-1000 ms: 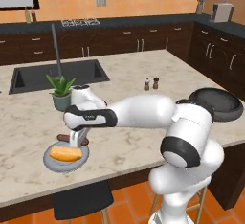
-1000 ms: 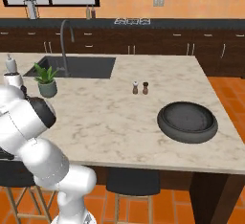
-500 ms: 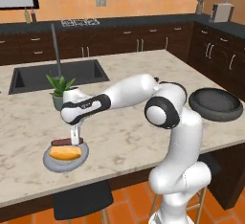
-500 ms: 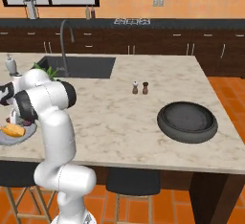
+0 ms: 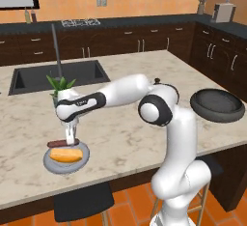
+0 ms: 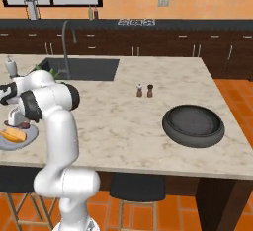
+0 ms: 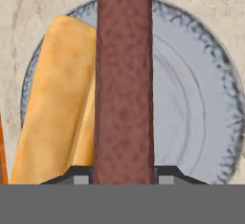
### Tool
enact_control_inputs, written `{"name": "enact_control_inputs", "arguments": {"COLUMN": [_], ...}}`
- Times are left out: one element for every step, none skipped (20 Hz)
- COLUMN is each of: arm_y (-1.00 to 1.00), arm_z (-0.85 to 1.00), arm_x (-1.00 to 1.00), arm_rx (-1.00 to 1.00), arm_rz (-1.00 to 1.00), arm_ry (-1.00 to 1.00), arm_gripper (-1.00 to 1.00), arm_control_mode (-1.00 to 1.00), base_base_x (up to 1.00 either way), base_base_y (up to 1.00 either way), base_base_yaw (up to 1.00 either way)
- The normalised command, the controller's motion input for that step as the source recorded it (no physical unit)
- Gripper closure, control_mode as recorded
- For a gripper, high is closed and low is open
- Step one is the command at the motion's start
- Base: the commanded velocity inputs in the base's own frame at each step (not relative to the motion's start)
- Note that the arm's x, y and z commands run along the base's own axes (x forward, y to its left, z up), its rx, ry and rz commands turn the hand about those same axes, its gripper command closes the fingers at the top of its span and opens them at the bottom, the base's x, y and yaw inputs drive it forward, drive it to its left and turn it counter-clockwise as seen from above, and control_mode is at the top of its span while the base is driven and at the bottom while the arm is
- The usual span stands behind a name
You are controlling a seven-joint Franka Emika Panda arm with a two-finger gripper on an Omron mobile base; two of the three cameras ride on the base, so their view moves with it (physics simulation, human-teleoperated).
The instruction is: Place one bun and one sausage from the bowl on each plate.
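The white arm reaches far out to its left across the pale marble island, and its two-finger gripper [image 5: 70, 142] hangs straight down over a round grey-blue plate [image 5: 81, 161] near the front edge of the counter. From the left base view the jaws are pinched on the middle of a dark reddish-brown sausage [image 5: 59, 144], held level just above the plate, with a golden oblong bun [image 5: 66, 155] lying on the plate beside and below it. The hand view brings this close: the sausage [image 7: 124, 79] runs lengthwise between the finger tips, the bun [image 7: 57, 103] lies parallel on one side of it, and bare plate [image 7: 196, 108] shows on the other. The right base view shows that same plate [image 6: 27, 137] at the far left, partly cut off by the picture's edge, with the bun [image 6: 13, 135] at its edge. It also shows best the wide, shallow, dark grey-black bowl [image 6: 193, 125] with a thick rim, well apart on the opposite end of the island, and two small shakers [image 6: 144, 91] standing mid-counter. A small green potted plant [image 5: 60, 86] stands behind the wrist, by the dark sink [image 5: 53, 75].
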Motion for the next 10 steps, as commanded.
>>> {"name": "enact_control_inputs", "arguments": {"arm_y": [-0.18,-0.43,-0.53,-0.47,-0.41,-0.34,-0.35,-0.22,-0.23,-0.16], "arm_z": [-0.34,-0.25,-0.25,-0.11,0.0,0.0,0.0,0.0,0.04,0.44], "arm_x": [-0.25,-0.21,-0.2,-0.15,-0.09,-0.04,-0.17,-0.22,-0.19,-0.35], "arm_rx": [0.01,0.01,0.01,0.03,0.05,0.07,0.08,0.1,0.11,0.1], "arm_rz": [-0.05,-0.05,-0.04,-0.05,-0.07,-0.09,-0.08,-0.07,-0.08,-0.11], "arm_ry": [-0.04,-0.1,-0.1,-0.09,-0.07,-0.02,0.0,0.0,0.0,-0.09], "arm_gripper": [-1.0,-1.0,-1.0,-1.0,-1.0,-1.0,-1.0,-1.0,-1.0,-1.0], "arm_control_mode": [-1.0,-1.0,-1.0,-1.0,-1.0,-1.0,-1.0,-1.0,-1.0,-1.0], "base_base_x": [0.0,0.0,0.0,0.0,0.0,0.0,0.0,0.0,0.0,0.0], "base_base_y": [0.0,0.0,0.0,0.0,0.0,0.0,0.0,0.0,0.0,0.0], "base_base_yaw": [0.0,0.0,0.0,0.0,0.0,0.0,0.0,0.0,0.0,0.0]}}
